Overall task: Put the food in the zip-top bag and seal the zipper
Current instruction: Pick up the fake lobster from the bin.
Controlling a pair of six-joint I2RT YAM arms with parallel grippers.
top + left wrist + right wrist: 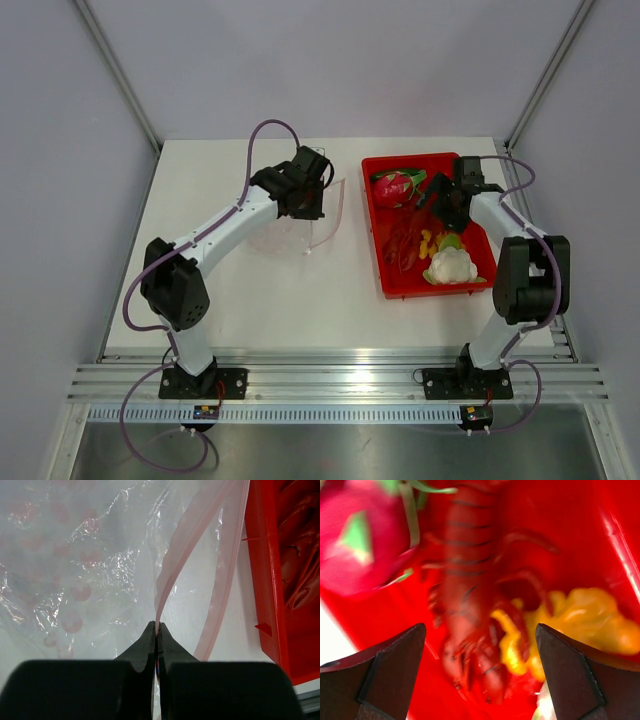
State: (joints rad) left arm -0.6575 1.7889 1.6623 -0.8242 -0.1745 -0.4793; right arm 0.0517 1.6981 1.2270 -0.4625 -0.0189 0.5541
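Only beginning: pinching the zipper point(175, 565) in the clenched left gripper point(157, 627), holding up the zip-top bag point(90, 565) on the table point(250, 300) beside the red tray point(372, 215), hovering the wide-spread, empty right gripper point(480, 630) over the food point(465, 580) lying in that tray, bagging and sealing all remaining.

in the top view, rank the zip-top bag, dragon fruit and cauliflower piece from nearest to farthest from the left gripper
1. zip-top bag: pinched at its pink edge by the left gripper, so touching it.
2. dragon fruit: off to the gripper's right, at the far end of the red tray.
3. cauliflower piece: farthest, in the tray's near right corner.
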